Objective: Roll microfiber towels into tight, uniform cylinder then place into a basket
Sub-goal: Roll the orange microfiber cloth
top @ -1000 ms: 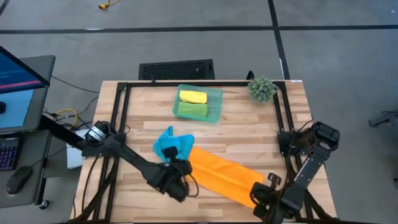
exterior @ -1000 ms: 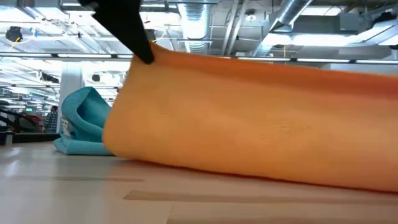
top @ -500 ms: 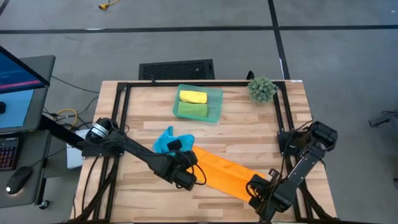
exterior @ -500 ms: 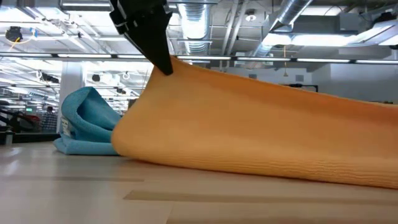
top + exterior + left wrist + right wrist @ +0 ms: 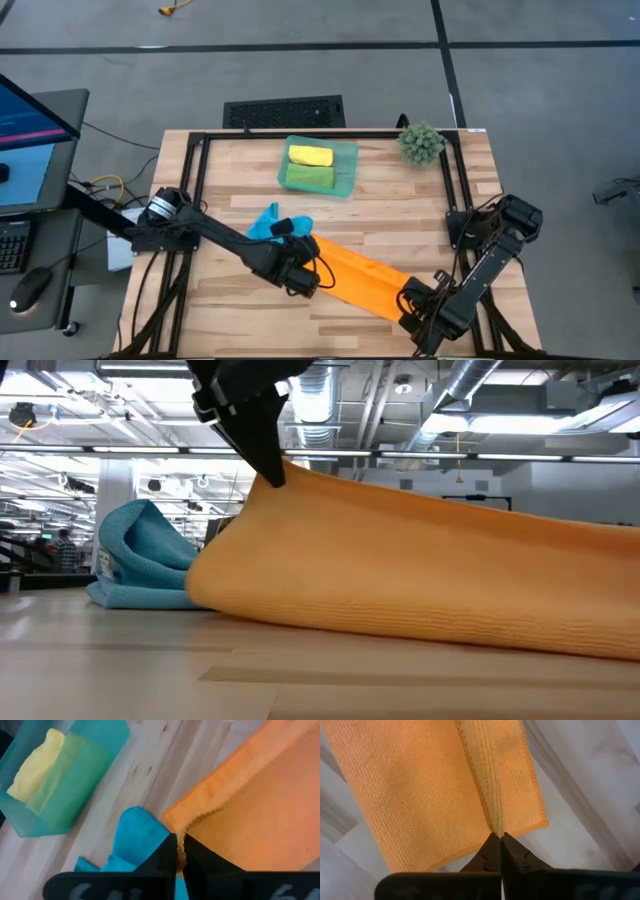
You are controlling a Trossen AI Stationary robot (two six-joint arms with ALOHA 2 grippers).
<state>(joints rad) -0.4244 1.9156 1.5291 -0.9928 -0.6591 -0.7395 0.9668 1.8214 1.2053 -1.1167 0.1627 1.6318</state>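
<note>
The orange towel [image 5: 362, 277] stretches slantwise across the table's near middle, its middle held up off the wood. My left gripper [image 5: 312, 278] is shut on its left end, my right gripper [image 5: 408, 305] shut on its right end. The sky blue towel [image 5: 272, 228] lies crumpled just beyond the left gripper. The teal basket [image 5: 345, 166] at the far middle holds the rolled yellow towel [image 5: 310, 156] and the rolled green towel [image 5: 309, 177]. My left gripper pinches the orange towel's frayed corner edge [image 5: 181, 839] between its two fingers, coming from the table's left, slanting down. That end is lifted off the wood [image 5: 290, 475] and the cloth slopes down from it. My right gripper pinches a raised fold [image 5: 496, 822] near the towel's right end between its two fingers, along the fold line. The cloth on both sides of the fold slopes down from it.
A spiky green plant ball [image 5: 421, 143] stands at the far right corner. A black frame [image 5: 195, 170] runs along the table's left, far and right sides. Bare wood lies between the basket and the orange towel.
My left gripper has carried the towel's left end toward the table's right and far side, and that end shows slightly lower in the low view. My right gripper has drawn a little toward the table's far side. The orange towel now shows narrower and shorter from above.
</note>
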